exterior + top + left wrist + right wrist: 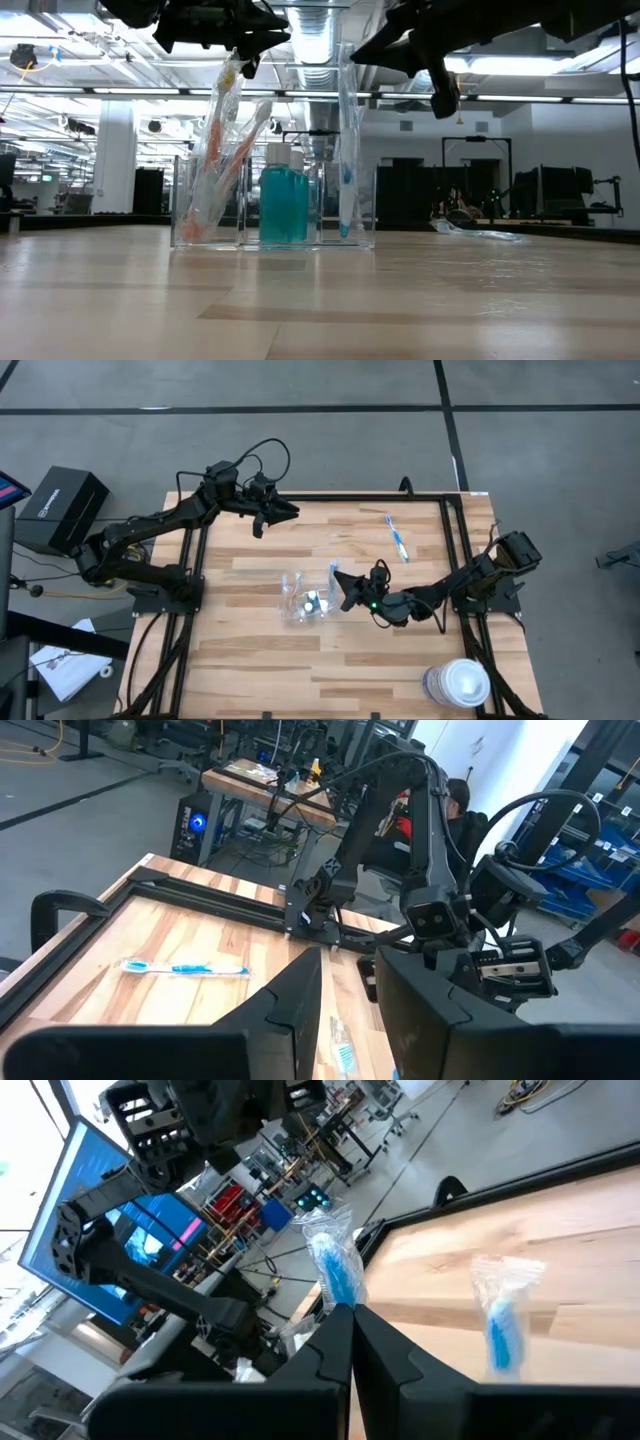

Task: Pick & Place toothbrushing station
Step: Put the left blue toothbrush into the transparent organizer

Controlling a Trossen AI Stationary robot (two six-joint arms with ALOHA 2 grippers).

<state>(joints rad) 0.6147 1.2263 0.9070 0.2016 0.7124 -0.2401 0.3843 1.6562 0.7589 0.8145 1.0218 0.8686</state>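
A clear divided holder (pixel 372 205) stands mid-table, also in the high view (pixel 296 608). It holds wrapped orange toothbrushes (pixel 225 150) in its left part and blue-green bottles (pixel 284 205) in the middle. A wrapped blue toothbrush (pixel 347 150) stands upright in its right part. My right gripper (pixel 338 586) is shut on this toothbrush's top, right of the holder. My left gripper (pixel 278 512) hangs open and empty over the table's far left side. Another blue toothbrush (pixel 397 538) lies flat at the far right. My right gripper pinches the wrapped blue toothbrush near its upper end (pixel 340 1292) between its two shut fingers; the wrapped tip (pixel 330 1245) sticks out past them. The fingers come from the table's right, about level. The toothbrush stands near upright, its lower end (pixel 345 228) inside the holder's right part.
A white round lidded container (pixel 458 682) stands at the near right corner. The loose toothbrush also shows in the left wrist view (pixel 185 967). A black frame (pixel 190 550) runs along the table's edges. A person (pixel 462 800) sits beyond the table.
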